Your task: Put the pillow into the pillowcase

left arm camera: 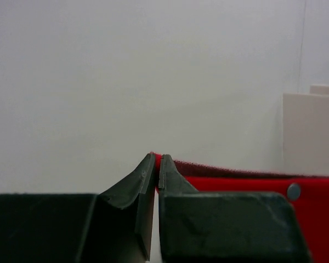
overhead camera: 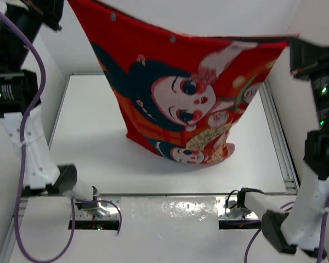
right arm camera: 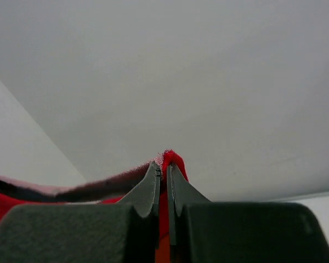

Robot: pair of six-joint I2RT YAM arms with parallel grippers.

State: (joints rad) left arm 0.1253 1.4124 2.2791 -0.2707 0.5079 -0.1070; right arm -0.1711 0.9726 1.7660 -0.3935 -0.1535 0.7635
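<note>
two grips | left claw [left arm camera: 156, 160], right claw [right arm camera: 165, 167] pinch pillowcase [overhead camera: 181, 104] | contents hidden

Nothing legible anywhere — the pillowcase [overhead camera: 186, 98] carries pictures only, no words.

White table [overhead camera: 98, 148] boxed in by plain white walls [overhead camera: 208, 16]

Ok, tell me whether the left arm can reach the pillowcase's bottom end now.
Probably not: the left gripper is shut on the pillowcase at its top corner, high above that end.
</note>
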